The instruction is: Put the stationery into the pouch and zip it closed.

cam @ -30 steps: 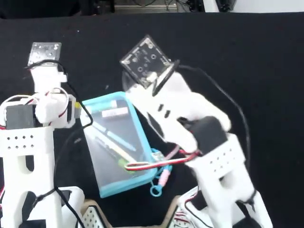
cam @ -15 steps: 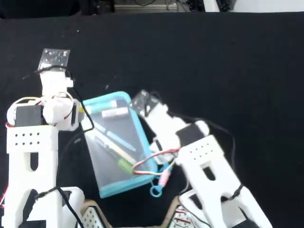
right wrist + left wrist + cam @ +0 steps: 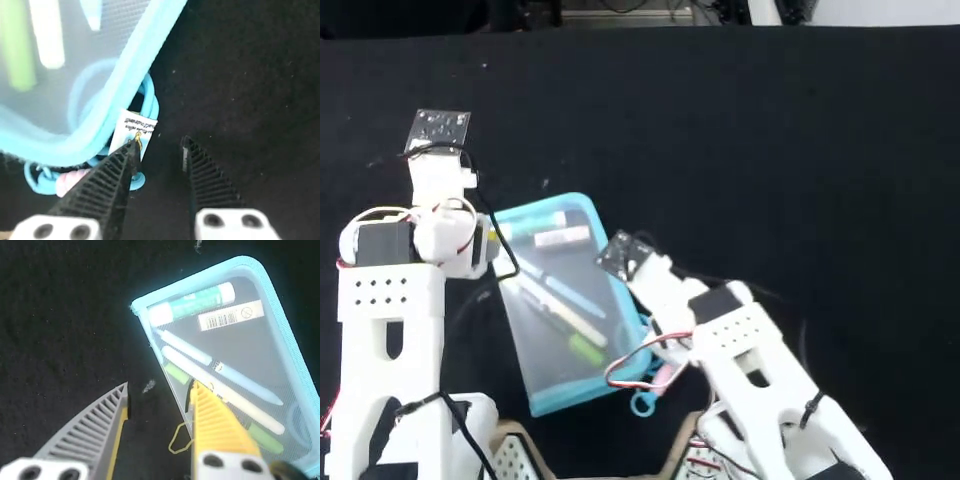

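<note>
The light-blue pouch [image 3: 570, 300] lies flat on the black cloth, and its clear mesh face shows a glue stick [image 3: 192, 302], pens [image 3: 220, 372] and a green marker [image 3: 585, 348] inside. My left gripper [image 3: 160, 387] is open at the pouch's far left edge: the yellow finger [image 3: 215, 425] sits over the mesh and the grey finger [image 3: 100, 425] over bare cloth. My right gripper [image 3: 160, 142] is open at the pouch's near right corner. One black fingertip [image 3: 131, 150] touches the white tag [image 3: 131, 131], beside the blue cord loop [image 3: 150, 100] and ring pull [image 3: 646, 403].
Black cloth [image 3: 800, 150] covers the table, with open room at the back and right. A pink piece [image 3: 67, 182] lies by the ring pull. Both arm bases [image 3: 380, 400] crowd the front edge, and red and white cables [image 3: 640, 355] trail over the pouch's near corner.
The right arm has drawn back from the pouch's far end and dropped to its near right corner. The left arm has shifted only slightly. The pouch stays put.
</note>
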Tool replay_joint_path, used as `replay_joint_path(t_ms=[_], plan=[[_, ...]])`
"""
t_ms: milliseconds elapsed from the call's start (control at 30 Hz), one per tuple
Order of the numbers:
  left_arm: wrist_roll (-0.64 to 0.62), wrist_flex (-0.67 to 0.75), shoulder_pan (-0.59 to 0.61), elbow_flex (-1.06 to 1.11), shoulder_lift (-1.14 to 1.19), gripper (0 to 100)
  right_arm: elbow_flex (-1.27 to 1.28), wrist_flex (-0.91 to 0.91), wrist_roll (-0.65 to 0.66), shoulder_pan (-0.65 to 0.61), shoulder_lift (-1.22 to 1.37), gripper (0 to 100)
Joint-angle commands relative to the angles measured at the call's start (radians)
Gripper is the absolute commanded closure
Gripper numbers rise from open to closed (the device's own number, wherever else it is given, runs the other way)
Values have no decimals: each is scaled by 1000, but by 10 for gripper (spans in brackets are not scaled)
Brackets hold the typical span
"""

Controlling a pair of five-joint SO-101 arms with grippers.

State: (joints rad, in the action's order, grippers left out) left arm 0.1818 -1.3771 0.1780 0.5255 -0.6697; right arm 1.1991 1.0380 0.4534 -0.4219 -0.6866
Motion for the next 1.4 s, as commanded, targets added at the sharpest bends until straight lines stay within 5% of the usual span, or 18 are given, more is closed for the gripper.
replay_joint_path(t_ms=[0,233,400,833,1000,1367], plan=[[2,3,-7,-13,-17,798,-53,40,8,29,1,860],[2,3,-4,-12,-15,798,-245,258,-63,29,7,860],[2,11,-10,21,-23,798,-107,172,-69,-80,5,860],[2,9,-10,25,-23,798,44,12,-57,-83,8,864],[2,6,-5,25,-23,798,68,11,129,-81,8,995],[2,9,-4,25,-23,798,-179,-199,110,281,8,988]])
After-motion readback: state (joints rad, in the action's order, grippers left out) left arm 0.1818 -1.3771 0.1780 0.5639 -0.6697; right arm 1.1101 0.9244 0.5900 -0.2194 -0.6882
